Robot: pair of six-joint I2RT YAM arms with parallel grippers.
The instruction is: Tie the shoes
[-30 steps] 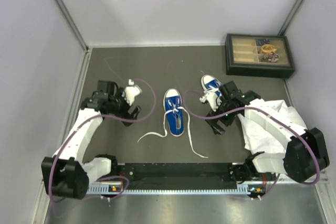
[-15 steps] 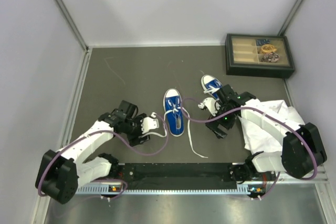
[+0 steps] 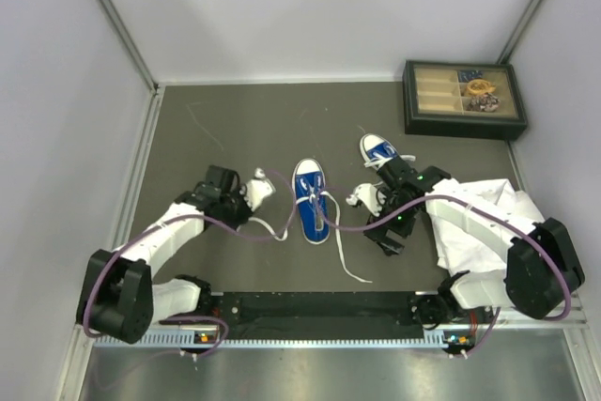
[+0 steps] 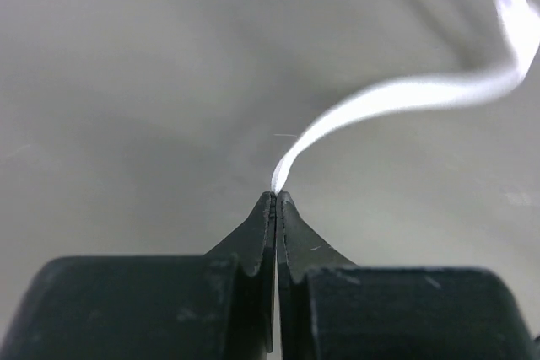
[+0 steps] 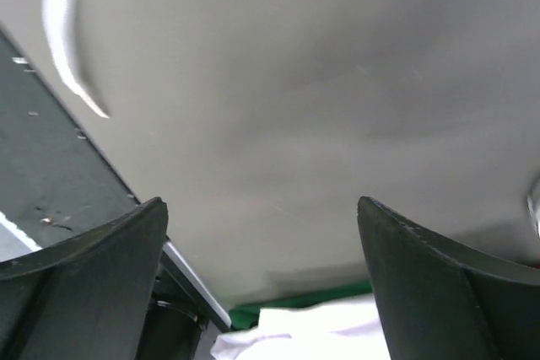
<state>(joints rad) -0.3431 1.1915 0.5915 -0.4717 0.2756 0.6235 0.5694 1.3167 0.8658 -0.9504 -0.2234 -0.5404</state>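
left gripper pinching white lace tip, trailing to 2 o'clock | right gripper wide, empty | we judge lace limp, slippery: grip near ends

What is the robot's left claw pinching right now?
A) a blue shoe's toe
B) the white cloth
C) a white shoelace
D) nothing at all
C: the left wrist view shows the left gripper shut, with the white lace trailing out from between its tips.
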